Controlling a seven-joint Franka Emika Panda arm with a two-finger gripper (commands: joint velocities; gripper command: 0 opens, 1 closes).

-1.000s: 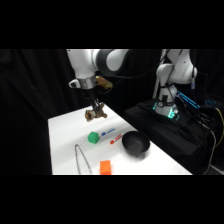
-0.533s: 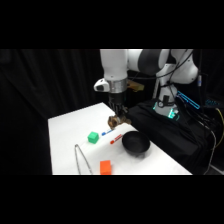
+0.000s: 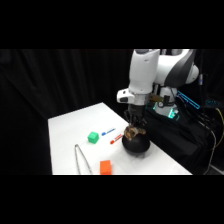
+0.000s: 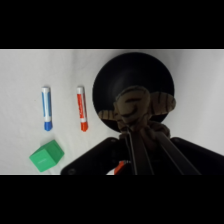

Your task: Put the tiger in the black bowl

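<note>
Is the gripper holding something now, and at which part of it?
The gripper holds the tiger by its upper side, above the black bowl.

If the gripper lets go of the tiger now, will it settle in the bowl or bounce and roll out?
The tiger looks lumpy, with stubby limbs sticking out, so it probably won't roll far. It hangs from the gripper right over the black bowl, whose curved wall should catch it. It seems small and likely light, so a short drop may cause only a slight bounce.
</note>
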